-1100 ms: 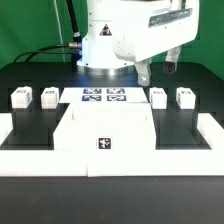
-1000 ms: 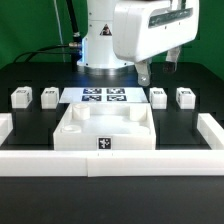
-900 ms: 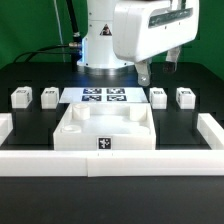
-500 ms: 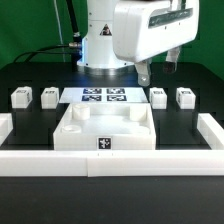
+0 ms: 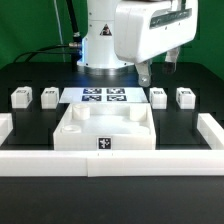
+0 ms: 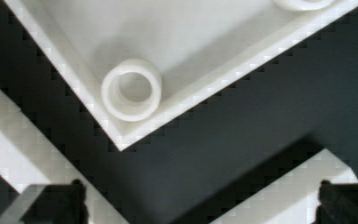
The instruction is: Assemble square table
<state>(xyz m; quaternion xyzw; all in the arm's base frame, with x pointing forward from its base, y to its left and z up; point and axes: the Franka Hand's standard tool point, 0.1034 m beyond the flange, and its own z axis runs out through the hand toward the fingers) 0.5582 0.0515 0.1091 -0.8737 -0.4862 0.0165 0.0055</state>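
Note:
The square table slab point(image 5: 104, 128) lies in the middle of the black table, its hollow side up, with a tag on its front face. The wrist view shows one of its corners point(image 6: 194, 60) with a round socket point(image 6: 131, 89). Two legs stand at the exterior view's left point(image 5: 20, 97) point(image 5: 48, 96) and two at its right point(image 5: 158, 96) point(image 5: 185, 96). My gripper point(image 5: 157, 68) hangs open and empty above the right rear of the table, higher than the legs. In the wrist view point(image 6: 197, 205) its dark fingertips point(image 6: 51, 205) stand wide apart with nothing between them.
The marker board point(image 5: 105, 96) lies flat behind the slab, between the leg pairs. A low white border wall point(image 5: 110, 162) runs along the front and up both sides. The robot base point(image 5: 100, 55) stands at the back, with cables at the rear left.
In the oldest frame glare washes out the slab's hollow. Since then the glare has gone, with the hollow showing and the slab unmoved. The arm has not moved.

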